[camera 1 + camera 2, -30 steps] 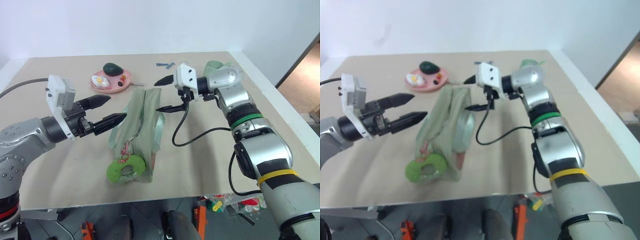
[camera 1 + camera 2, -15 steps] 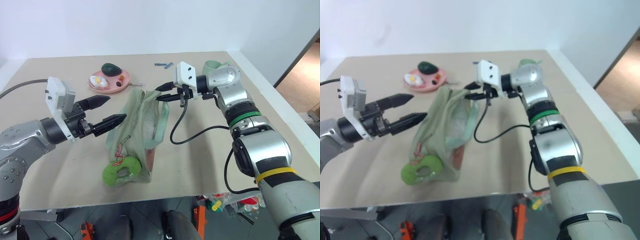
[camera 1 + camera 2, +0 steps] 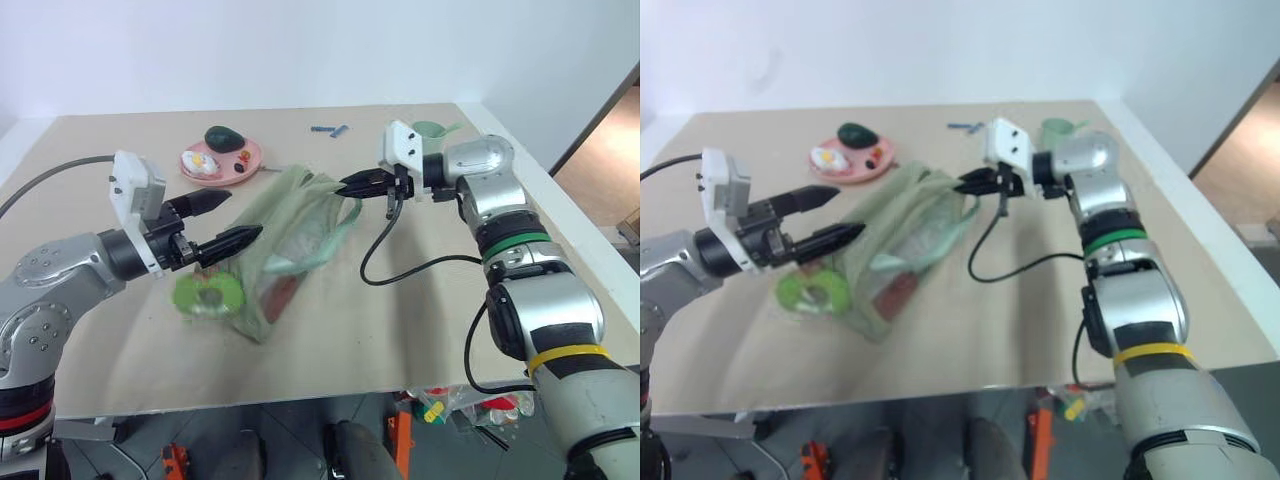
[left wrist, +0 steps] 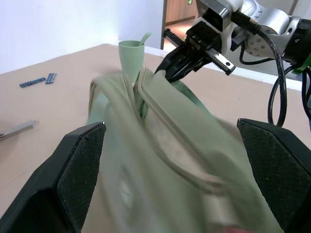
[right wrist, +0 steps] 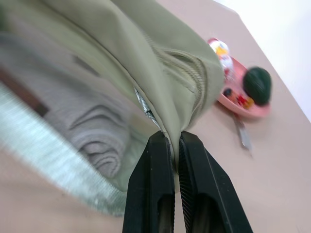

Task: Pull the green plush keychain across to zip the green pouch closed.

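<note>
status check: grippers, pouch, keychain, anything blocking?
Right gripper shut on green pouch end fabric. Left gripper open, hovering above green plush keychain, not gripping it. Nothing blocking the keychain.

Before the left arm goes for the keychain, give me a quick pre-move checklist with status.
1. Right gripper shut on the end of the pale sage-green fabric pouch: ok.
2. Left gripper open: ok.
3. Lime-green plush ring keychain in sight near the left gripper, nothing on it: ok.
4. Pouch lying straight: not ok, its end is lifted and skewed toward the right gripper.
5. Zipper track unobstructed: cannot tell.
6. Pink plate apart from the pouch: ok.
</note>
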Controlling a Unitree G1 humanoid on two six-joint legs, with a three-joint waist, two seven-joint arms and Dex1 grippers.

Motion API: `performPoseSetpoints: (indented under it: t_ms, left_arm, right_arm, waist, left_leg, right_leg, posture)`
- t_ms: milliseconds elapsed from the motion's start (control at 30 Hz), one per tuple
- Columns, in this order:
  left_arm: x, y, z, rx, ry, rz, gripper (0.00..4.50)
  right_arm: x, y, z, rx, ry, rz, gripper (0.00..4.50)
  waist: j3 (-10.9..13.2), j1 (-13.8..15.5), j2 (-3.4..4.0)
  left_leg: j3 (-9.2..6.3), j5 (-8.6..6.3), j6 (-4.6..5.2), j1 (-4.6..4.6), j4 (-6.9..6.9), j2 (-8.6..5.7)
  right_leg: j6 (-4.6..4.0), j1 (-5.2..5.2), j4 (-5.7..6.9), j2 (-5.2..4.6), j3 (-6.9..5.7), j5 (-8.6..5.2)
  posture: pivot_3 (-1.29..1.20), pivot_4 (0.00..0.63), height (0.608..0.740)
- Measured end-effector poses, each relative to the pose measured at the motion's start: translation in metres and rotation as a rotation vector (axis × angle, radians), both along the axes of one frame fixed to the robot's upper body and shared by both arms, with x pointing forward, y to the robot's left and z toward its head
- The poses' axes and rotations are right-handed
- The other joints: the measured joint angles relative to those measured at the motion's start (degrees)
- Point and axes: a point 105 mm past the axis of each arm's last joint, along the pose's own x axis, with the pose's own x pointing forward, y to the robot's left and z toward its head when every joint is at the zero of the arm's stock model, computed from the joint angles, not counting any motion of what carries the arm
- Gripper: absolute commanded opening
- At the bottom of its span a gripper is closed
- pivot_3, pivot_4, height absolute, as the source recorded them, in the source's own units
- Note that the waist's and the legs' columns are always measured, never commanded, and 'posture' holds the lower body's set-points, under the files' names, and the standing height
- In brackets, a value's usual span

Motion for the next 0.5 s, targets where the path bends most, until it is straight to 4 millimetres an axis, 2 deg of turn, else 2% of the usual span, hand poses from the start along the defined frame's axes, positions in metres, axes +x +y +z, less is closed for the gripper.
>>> performPoseSetpoints:
  t_ms: [133, 267, 400, 500]
  left_arm:
    - [0.005, 0.000, -0.002, -0.004, 0.012, 0.000, 4.50]
    - [0.009, 0.000, -0.002, -0.007, 0.011, -0.004, 4.50]
    - [0.014, 0.003, -0.002, -0.009, -0.005, 0.017, 4.50]
    - [0.022, 0.009, -0.002, -0.009, -0.025, 0.061, 4.50]
  right_arm:
    - [-0.002, -0.022, 0.007, 0.034, -0.004, -0.084, 0.01]
    - [-0.012, -0.045, 0.012, 0.061, -0.019, -0.175, 0.01]
    - [-0.025, -0.057, 0.008, 0.086, 0.003, -0.244, 0.01]
    - [-0.042, -0.064, -0.002, 0.114, 0.041, -0.305, 0.01]
  waist:
    - [0.0, 0.1, 0.00]
    - [0.0, 0.2, 0.00]
    - [0.0, 0.2, 0.00]
    - [0.0, 0.5, 0.00]
  left_leg:
    - [0.01, 0.00, 0.00, -0.01, 0.00, -0.01]
    - [0.00, 0.00, 0.01, -0.06, 0.00, 0.00]
    - [0.13, 0.00, 0.01, -0.16, 0.01, -0.01]
    - [0.13, 0.00, 0.01, -0.18, 0.02, 0.01]
  right_leg:
    - [0.01, -0.03, 0.01, 0.01, 0.01, 0.00]
    - [0.02, -0.07, 0.01, 0.01, 0.00, -0.01]
    - [0.03, -0.33, 0.14, 0.03, 0.15, -0.01]
    - [0.06, -0.39, 0.24, 0.07, 0.16, -0.02]
  posture:
    - [0.00, 0.150, 0.740]
    - [0.00, 0.150, 0.740]
    - [0.00, 0.150, 0.740]
    - [0.00, 0.150, 0.740]
